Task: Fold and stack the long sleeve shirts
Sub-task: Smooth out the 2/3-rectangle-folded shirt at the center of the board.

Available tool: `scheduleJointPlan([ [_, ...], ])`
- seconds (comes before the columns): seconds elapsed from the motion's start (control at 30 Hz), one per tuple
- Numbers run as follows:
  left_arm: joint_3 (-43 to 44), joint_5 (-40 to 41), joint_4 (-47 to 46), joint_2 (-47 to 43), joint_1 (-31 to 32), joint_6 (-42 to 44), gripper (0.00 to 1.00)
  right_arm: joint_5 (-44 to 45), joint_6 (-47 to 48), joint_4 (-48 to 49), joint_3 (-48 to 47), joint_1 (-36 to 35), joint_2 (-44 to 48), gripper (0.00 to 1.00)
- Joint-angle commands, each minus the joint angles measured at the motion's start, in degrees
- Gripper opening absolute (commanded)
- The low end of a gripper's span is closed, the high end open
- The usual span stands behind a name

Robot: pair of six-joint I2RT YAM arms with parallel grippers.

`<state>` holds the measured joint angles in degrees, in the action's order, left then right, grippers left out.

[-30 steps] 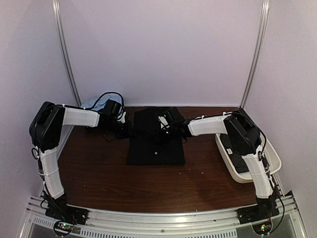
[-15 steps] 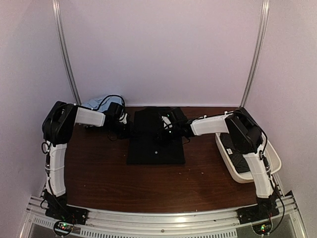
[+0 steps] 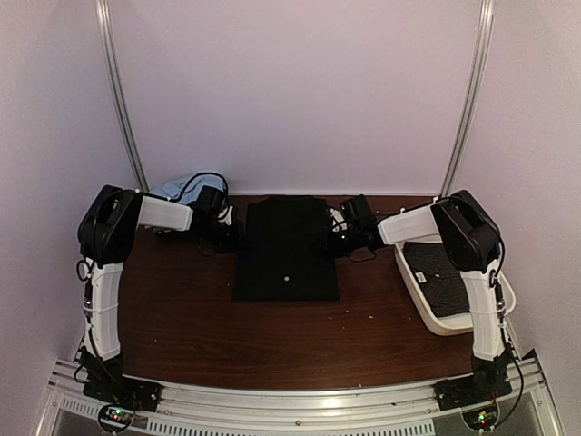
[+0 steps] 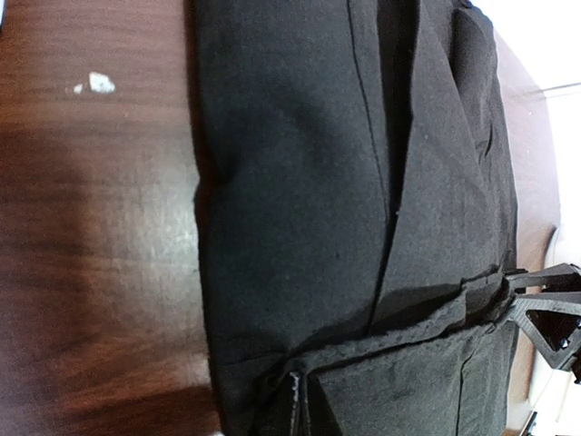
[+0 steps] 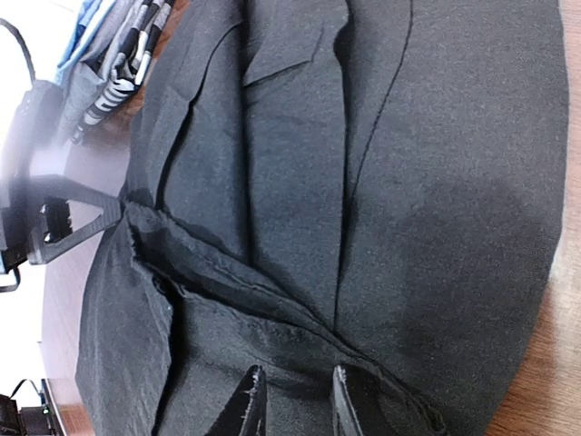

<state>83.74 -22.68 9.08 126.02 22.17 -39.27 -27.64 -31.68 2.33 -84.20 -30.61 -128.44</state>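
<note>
One long sleeve shirt, plain black (image 3: 286, 250), lies folded flat in the middle of the table. My left gripper (image 3: 232, 232) is at the shirt's left edge. In the left wrist view it (image 4: 309, 404) is shut on a bunched fold of the black cloth (image 4: 300, 182). My right gripper (image 3: 332, 242) is at the shirt's right edge. In the right wrist view it (image 5: 295, 400) is open over the cloth (image 5: 427, 200) with nothing between its fingers (image 5: 247, 404). A second dark shirt with a fine pale pattern (image 3: 443, 283) lies in the basket.
A white basket (image 3: 497, 302) stands at the table's right edge, under the right arm. Pale blue and striped cloth (image 3: 172, 191) is heaped at the back left corner. The wall runs just behind the shirt. A small white fleck (image 4: 95, 84) lies on the brown table.
The right gripper has drawn back from over the shirt's middle to its right edge. The raised cloth now lies flat. The left arm's elbow moved right; its gripper stayed at the left edge.
</note>
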Motion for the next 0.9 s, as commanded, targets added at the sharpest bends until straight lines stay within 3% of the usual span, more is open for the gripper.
scheduleJointPlan([
  [0.0,2.4,2.0,-0.4,1.3,-1.2,1.2,0.04,-0.4,-0.3,0.3,3.4,1.4,1.5,0.28],
  [0.4,8.9,2.2,2.6,5.5,-2.1,2.6,0.09,-0.5,0.5,-0.3,4.1,1.8,3.7,0.29],
  [0.63,11.8,3.4,5.9,4.1,-2.4,4.4,0.13,2.1,3.0,-3.8,3.4,1.8,7.1,0.37],
  [0.87,7.1,3.4,6.8,-1.7,-2.5,4.6,0.23,3.8,4.3,-6.1,5.6,1.7,11.7,0.41],
])
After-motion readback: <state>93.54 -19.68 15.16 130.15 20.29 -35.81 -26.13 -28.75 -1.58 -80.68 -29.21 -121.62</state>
